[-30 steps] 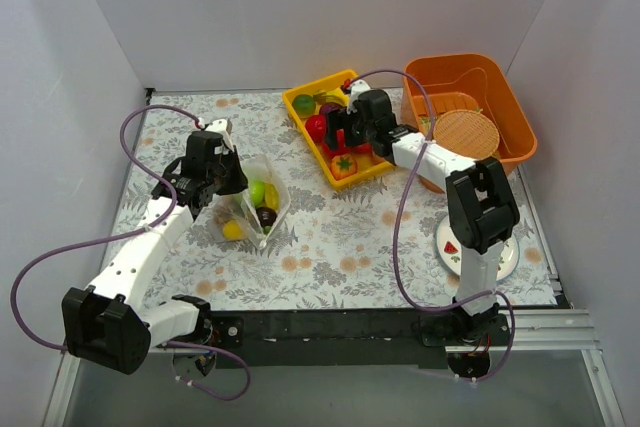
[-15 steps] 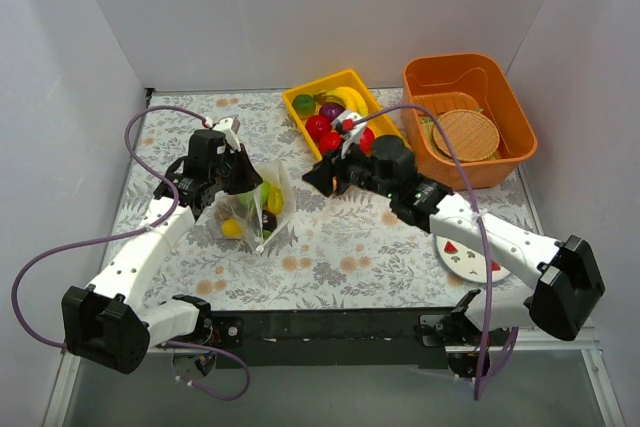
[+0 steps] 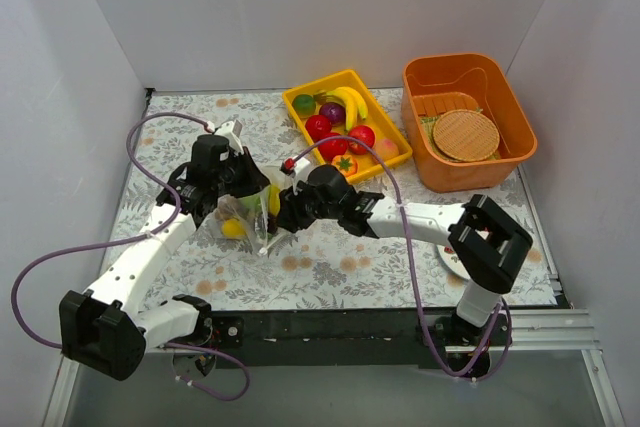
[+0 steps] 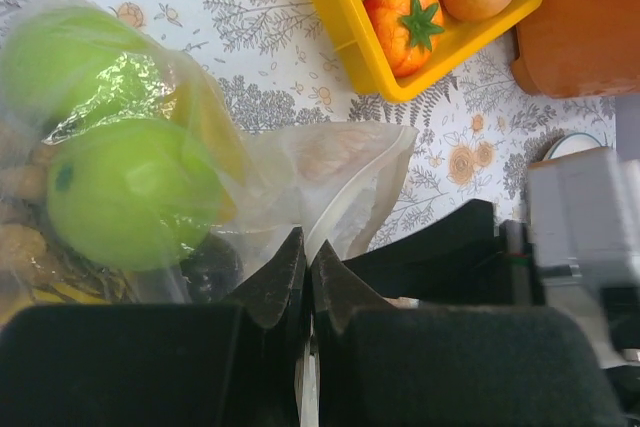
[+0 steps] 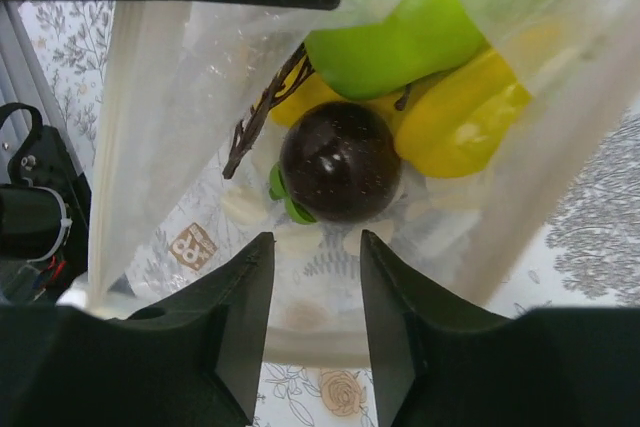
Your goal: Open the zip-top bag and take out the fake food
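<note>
Three white walls [image 3: 330,7] enclose one floral-patterned table [image 3: 340,257].

Clear crinkly plastic zip-top bag [image 4: 340,167]; glossy smooth plastic fake food [image 4: 130,192]; glossy yellow tray [image 4: 330,7]

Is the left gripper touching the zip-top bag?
Touching. The left wrist view shows the left gripper shut on a fold of the zip-top bag.
</note>
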You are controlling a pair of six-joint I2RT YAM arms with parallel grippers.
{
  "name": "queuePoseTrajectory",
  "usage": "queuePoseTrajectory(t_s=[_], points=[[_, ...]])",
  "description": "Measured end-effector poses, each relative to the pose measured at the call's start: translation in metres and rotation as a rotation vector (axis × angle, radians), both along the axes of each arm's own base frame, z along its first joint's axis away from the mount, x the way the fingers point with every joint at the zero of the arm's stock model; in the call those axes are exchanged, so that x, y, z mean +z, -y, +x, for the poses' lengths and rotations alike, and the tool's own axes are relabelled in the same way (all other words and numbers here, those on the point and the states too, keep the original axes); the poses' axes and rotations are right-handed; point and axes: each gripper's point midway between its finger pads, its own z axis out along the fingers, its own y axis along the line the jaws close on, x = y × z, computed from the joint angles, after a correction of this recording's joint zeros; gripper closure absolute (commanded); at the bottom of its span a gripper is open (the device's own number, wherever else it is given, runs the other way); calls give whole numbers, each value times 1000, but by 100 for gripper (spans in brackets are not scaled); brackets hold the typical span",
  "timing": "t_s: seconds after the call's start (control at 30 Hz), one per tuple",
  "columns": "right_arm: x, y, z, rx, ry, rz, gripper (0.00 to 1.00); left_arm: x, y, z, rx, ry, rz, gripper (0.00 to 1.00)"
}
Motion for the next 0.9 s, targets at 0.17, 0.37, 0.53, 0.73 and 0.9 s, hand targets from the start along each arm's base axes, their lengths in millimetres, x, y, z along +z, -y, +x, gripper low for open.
queuePoseTrajectory(t_s=[0.17,0.37,0.53,0.73,0.9], points=[[-21,-13,-10,3,-16,-23,30,-12,10,-7,-15,-23,-20,100],[-38,-26,-8,-37,9,-27,18,-14,26,-13,-49,-27,-31,100],[-46,-30,4,-85,41,-13,10,-20,27,-9,-24,-36,-13,100],[-52,-38,14,-124,71,16,5,-24,23,-6,9,-34,8,100],[-57,-46,19,-146,74,43,14,-29,20,-2,34,-43,25,100]])
